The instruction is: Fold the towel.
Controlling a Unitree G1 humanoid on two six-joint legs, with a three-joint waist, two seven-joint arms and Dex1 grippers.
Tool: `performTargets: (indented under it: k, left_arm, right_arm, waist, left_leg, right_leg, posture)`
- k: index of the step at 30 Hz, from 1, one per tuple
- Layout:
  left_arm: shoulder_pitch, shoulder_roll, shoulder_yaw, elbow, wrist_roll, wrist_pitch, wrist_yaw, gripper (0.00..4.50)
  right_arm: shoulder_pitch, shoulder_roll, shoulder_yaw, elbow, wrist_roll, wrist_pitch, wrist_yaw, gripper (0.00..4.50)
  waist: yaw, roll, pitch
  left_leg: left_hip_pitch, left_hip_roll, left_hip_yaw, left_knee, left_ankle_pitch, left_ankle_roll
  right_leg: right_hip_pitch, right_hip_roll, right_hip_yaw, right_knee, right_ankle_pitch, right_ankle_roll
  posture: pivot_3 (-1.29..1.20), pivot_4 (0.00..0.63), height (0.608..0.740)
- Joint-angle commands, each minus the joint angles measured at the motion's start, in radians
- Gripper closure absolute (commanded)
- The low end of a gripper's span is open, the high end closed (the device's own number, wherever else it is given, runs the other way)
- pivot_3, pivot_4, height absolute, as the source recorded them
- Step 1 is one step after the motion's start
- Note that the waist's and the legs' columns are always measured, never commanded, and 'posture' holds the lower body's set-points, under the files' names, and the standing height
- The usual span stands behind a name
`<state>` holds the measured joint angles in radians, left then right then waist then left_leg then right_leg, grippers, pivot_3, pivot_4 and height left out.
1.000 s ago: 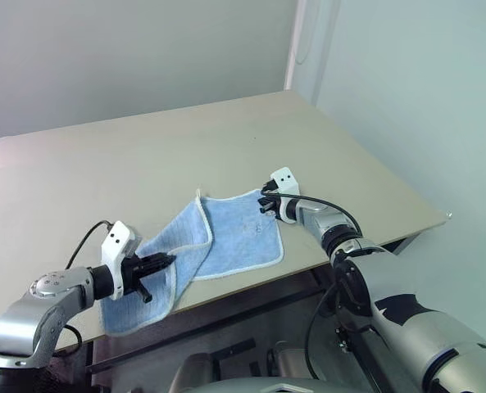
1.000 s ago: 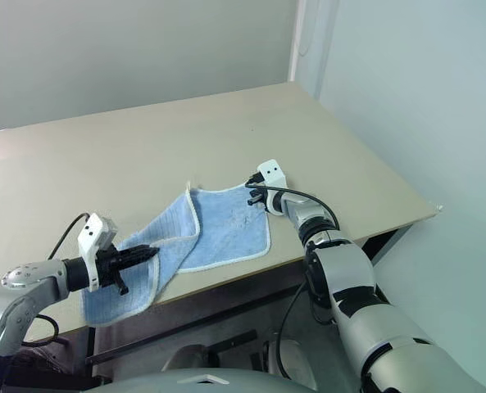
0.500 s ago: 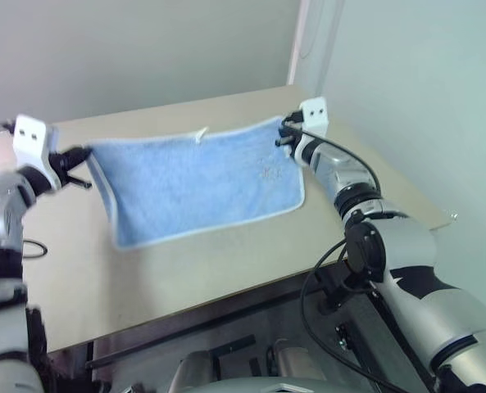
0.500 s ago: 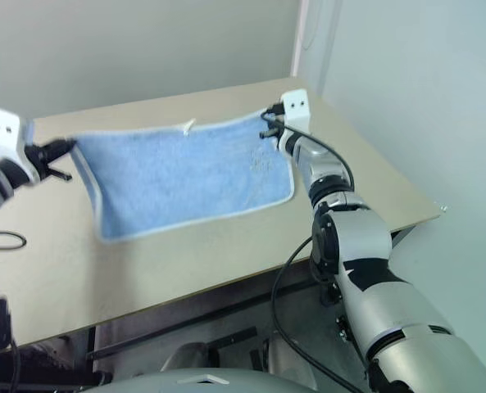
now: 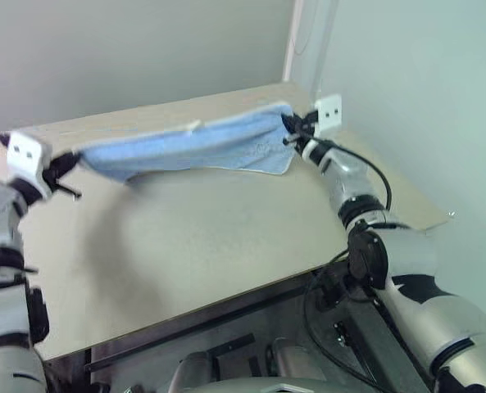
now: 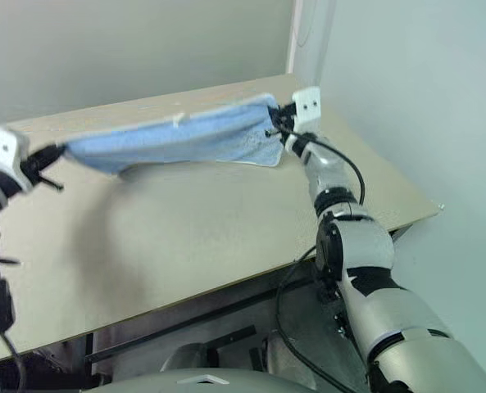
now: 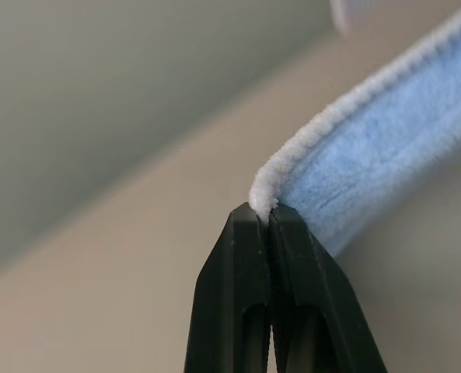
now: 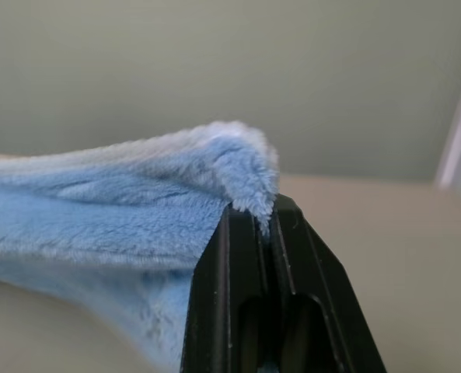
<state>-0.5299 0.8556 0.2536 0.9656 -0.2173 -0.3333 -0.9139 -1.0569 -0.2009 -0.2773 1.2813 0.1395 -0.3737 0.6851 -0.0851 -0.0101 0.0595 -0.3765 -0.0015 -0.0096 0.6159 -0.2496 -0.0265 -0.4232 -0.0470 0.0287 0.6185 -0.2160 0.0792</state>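
Left eye view: the towel (image 5: 185, 146) hangs stretched above the counter (image 5: 210, 237), left tool (image 5: 65, 162) pinching its nine o'clock corner, right tool (image 5: 292, 124) pinching three o'clock. Thin pinches could slip, dropping it crooked.

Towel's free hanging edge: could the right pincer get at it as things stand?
Probably not. The right pincer is shut on one corner of the towel, and the left pincer grips the opposite one, stretching it above the table. Either would have to let go first.
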Motion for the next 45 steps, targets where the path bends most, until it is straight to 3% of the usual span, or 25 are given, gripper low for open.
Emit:
performTargets:
  k: [1,3,9,13,18,21,23,24,25,26,27,28,29,31,37,41,45]
  left_arm:
    - [0.219,0.039,0.104,-0.263,-0.103,0.032,-0.070,4.44]
    - [0.340,0.042,0.146,-0.388,-0.136,0.079,-0.071,4.44]
    - [0.758,0.019,0.312,-0.776,-0.227,0.261,-0.077,4.44]
    - [0.924,0.001,0.388,-0.894,-0.251,0.334,-0.077,4.44]
    - [1.084,-0.012,0.456,-0.990,-0.257,0.383,-0.104,4.44]
    - [1.122,-0.013,0.472,-1.008,-0.261,0.395,-0.123,4.44]
    - [1.082,-0.010,0.449,-0.989,-0.259,0.401,-0.116,4.44]
    - [1.045,-0.009,0.429,-0.969,-0.251,0.399,-0.106,4.44]
    - [0.997,-0.008,0.398,-0.949,-0.241,0.400,-0.097,4.44]
    - [0.952,-0.008,0.367,-0.930,-0.232,0.401,-0.095,4.44]
    - [0.896,-0.010,0.330,-0.904,-0.218,0.398,-0.088,4.44]
    - [0.844,-0.014,0.298,-0.877,-0.209,0.399,-0.086,4.44]
    - [0.783,-0.018,0.262,-0.837,-0.194,0.397,-0.082,4.44]
    - [0.669,-0.028,0.199,-0.748,-0.158,0.376,-0.069,4.44]
    - [0.408,-0.053,0.071,-0.473,-0.060,0.300,-0.035,4.44]
    - [0.247,-0.067,0.030,-0.271,-0.016,0.232,-0.009,4.44]
    - [0.134,-0.077,-0.003,-0.110,0.024,0.175,0.014,4.44]
  right_arm:
    - [0.146,0.000,0.009,-0.202,0.090,-0.026,0.255,4.50]
    - [0.243,-0.003,0.022,-0.315,0.126,0.001,0.336,4.50]
    - [0.571,-0.053,0.032,-0.688,0.208,0.144,0.341,4.50]
    - [0.752,-0.113,0.041,-0.907,0.257,0.256,0.352,4.50]
    - [0.952,-0.198,0.063,-1.145,0.318,0.413,0.379,4.50]
    - [1.002,-0.239,0.073,-1.235,0.346,0.513,0.358,4.50]
    - [0.966,-0.235,0.070,-1.224,0.344,0.531,0.319,4.50]
    - [0.935,-0.230,0.073,-1.197,0.331,0.535,0.294,4.50]
    - [0.896,-0.227,0.081,-1.156,0.312,0.537,0.271,4.50]
    - [0.861,-0.224,0.089,-1.116,0.296,0.538,0.255,4.50]
    - [0.826,-0.220,0.096,-1.069,0.279,0.534,0.237,4.50]
    - [0.795,-0.216,0.103,-1.025,0.265,0.529,0.219,4.50]
    - [0.766,-0.213,0.114,-0.975,0.245,0.524,0.201,4.50]
    - [0.714,-0.206,0.137,-0.879,0.208,0.495,0.183,4.50]
    - [0.586,-0.170,0.196,-0.641,0.120,0.403,0.156,4.50]
    - [0.522,-0.138,0.201,-0.556,0.108,0.390,0.142,4.50]
    - [0.466,-0.114,0.198,-0.454,0.077,0.338,0.088,4.50]
  waist:
    - [-0.006,0.000,0.000]
    - [-0.009,0.000,0.000]
    - [-0.008,0.000,0.000]
    - [0.011,0.000,0.000]
    - [0.019,0.001,0.000]
    - [0.017,0.002,0.000]
    - [0.015,0.006,0.001]
    - [0.012,0.015,-0.001]
    - [0.016,0.030,-0.002]
    - [0.019,0.023,-0.004]
    - [0.030,0.014,-0.006]
    - [0.040,0.004,-0.002]
    - [0.042,0.004,-0.001]
    - [0.049,0.005,0.000]
    - [0.040,0.005,0.000]
    - [0.037,0.001,-0.002]
    - [0.040,0.000,-0.002]
  left_leg:
    - [0.000,0.001,0.000,0.000,0.000,0.000]
    - [0.000,0.000,-0.002,0.000,0.000,0.000]
    - [0.004,0.001,0.001,0.000,0.000,0.000]
    - [0.004,0.003,0.004,0.001,0.000,0.000]
    - [0.003,0.011,0.007,0.011,-0.001,-0.001]
    - [0.002,0.018,0.006,0.013,-0.003,-0.004]
    - [0.000,0.020,0.006,0.013,-0.003,-0.005]
    - [-0.001,0.022,0.006,0.013,-0.003,-0.005]
    - [-0.009,0.034,0.006,0.013,-0.003,-0.005]
    - [-0.028,0.050,0.006,0.010,-0.003,-0.005]
    - [-0.032,0.049,0.016,0.010,-0.002,-0.004]
    - [-0.026,0.047,0.030,0.017,-0.002,-0.003]
    - [-0.014,0.040,0.031,0.018,-0.001,-0.002]
    - [-0.002,0.034,0.031,0.011,-0.002,-0.004]
    - [0.001,0.035,0.032,0.016,0.001,-0.001]
    - [0.001,0.034,0.039,0.015,0.001,-0.001]
    - [0.002,0.035,0.040,0.015,0.001,-0.001]
  right_leg:
    - [0.000,0.000,0.000,0.000,0.000,0.000]
    - [-0.001,-0.004,0.000,0.000,0.000,0.000]
    - [0.001,-0.010,0.000,0.005,-0.001,-0.001]
    - [0.001,-0.011,-0.003,0.006,-0.006,-0.009]
    - [0.002,-0.005,-0.007,0.007,-0.009,-0.006]
    - [0.001,0.000,-0.012,-0.003,-0.008,-0.007]
    - [0.001,0.000,-0.015,-0.009,-0.007,-0.008]
    - [0.002,0.002,-0.017,-0.015,-0.006,-0.009]
    - [0.006,0.010,-0.023,-0.040,0.010,-0.010]
    - [0.015,0.018,-0.035,-0.055,0.026,-0.018]
    - [0.014,0.002,-0.046,-0.012,0.018,-0.017]
    - [0.013,-0.009,-0.050,0.030,-0.035,-0.013]
    - [0.017,-0.015,-0.046,0.035,-0.051,-0.012]
    - [0.020,-0.014,-0.049,0.029,-0.052,-0.016]
    - [0.030,-0.007,-0.047,0.030,-0.049,-0.022]
    - [0.026,-0.004,-0.035,0.029,-0.044,-0.011]
    - [0.026,-0.003,-0.034,0.029,-0.044,-0.011]
  posture:
    - [0.00,0.000,0.740]
    - [0.00,0.000,0.740]
    - [0.00,0.000,0.740]
    - [0.00,0.000,0.740]
    - [0.00,0.000,0.740]
    - [0.00,0.000,0.740]
    - [0.00,0.000,0.740]
    - [0.00,0.000,0.740]
    - [0.00,0.000,0.740]
    - [0.00,0.000,0.740]
    - [0.00,0.000,0.740]
    - [0.00,0.000,0.740]
    - [0.00,0.000,0.740]
    - [0.00,0.000,0.740]
    - [0.00,0.000,0.740]
    - [0.00,0.000,0.740]
    - [0.00,0.000,0.740]
